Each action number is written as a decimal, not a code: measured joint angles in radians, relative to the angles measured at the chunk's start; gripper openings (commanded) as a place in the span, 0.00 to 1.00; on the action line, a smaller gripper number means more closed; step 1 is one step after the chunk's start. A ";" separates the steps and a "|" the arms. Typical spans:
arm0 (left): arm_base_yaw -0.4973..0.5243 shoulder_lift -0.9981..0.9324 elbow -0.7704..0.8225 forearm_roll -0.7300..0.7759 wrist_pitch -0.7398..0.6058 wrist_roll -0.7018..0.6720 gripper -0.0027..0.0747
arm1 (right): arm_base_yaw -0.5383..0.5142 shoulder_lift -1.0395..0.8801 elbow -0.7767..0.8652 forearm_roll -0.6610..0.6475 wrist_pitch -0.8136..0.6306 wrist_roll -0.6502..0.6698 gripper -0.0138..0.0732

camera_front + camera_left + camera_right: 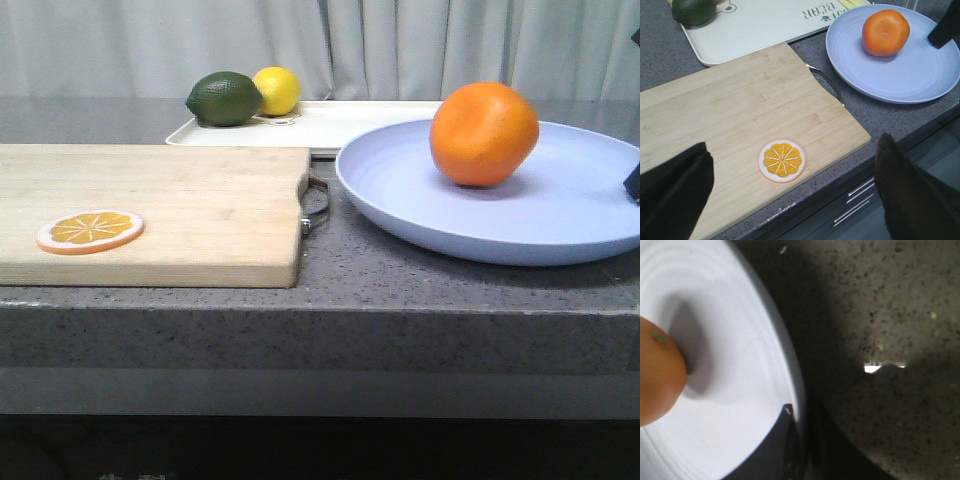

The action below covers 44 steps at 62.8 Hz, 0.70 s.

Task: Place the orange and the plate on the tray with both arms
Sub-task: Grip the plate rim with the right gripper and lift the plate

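Observation:
The orange (pixel 483 133) sits on the lavender-blue plate (pixel 560 215), on the counter to the right of the cutting board. The off-white tray (pixel 340 125) lies behind them; the plate's far rim reaches its front edge. My right gripper (pixel 800 412) is shut on the plate's right rim, one finger on top and one below. It shows as a dark tip in the front view (pixel 633 182) and in the left wrist view (pixel 945 27). My left gripper (pixel 790 200) is open and empty above the front edge of the board, out of the front view.
A light wooden cutting board (pixel 180 215) with a metal handle fills the left, with a flat orange slice (pixel 91 231) on it. A dark green avocado (pixel 225 98) and a yellow lemon (pixel 277 90) sit on the tray's left end. The counter's front edge is close.

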 measured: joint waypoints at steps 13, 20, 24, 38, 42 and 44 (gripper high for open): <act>0.000 0.000 0.000 0.000 0.000 0.000 0.85 | 0.000 0.000 0.002 0.002 0.000 0.000 0.09; 0.000 0.000 0.000 0.000 0.000 0.000 0.85 | 0.000 0.000 0.002 0.005 0.000 0.000 0.09; 0.000 0.000 0.000 0.000 0.000 0.000 0.85 | 0.000 0.000 0.002 0.017 0.002 -0.002 0.09; 0.000 0.000 0.000 0.000 0.000 0.000 0.85 | 0.000 0.002 -0.051 0.060 0.074 0.022 0.09; 0.000 0.000 0.000 0.000 0.000 0.000 0.85 | 0.002 0.002 -0.080 0.064 0.099 0.057 0.09; 0.000 0.000 0.000 0.000 0.000 0.000 0.85 | 0.002 0.002 -0.098 0.064 0.103 0.081 0.09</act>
